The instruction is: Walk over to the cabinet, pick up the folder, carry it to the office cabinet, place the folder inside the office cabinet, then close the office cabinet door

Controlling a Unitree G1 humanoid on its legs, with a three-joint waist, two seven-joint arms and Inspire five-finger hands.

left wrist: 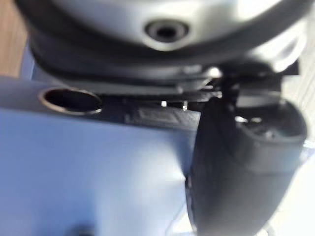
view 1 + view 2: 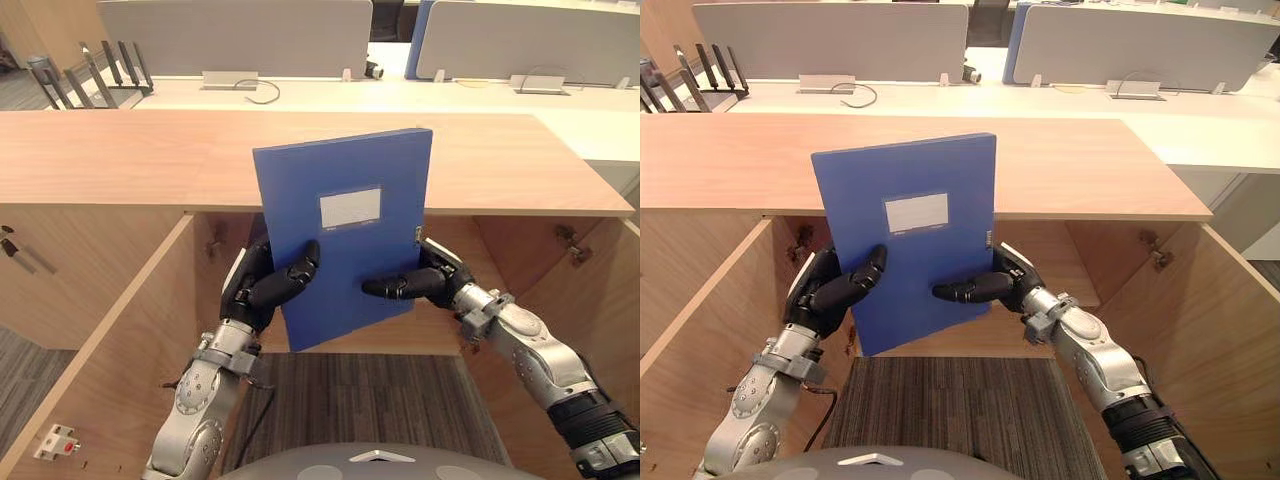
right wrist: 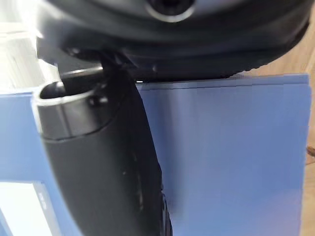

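Note:
A blue folder with a pale label stands upright in front of the open wooden office cabinet, its lower edge at the height of the opening. My left hand grips its lower left edge, thumb across the front face. My right hand grips the lower right edge, thumb lying on the front. The right wrist view has the thumb pressed on the blue cover; in the left wrist view the thumb rests on the folder.
The cabinet's left door swings open towards me, and the right door is open too. Striped carpet lies below. Behind the cabinet top, desks with grey partitions and a black file rack.

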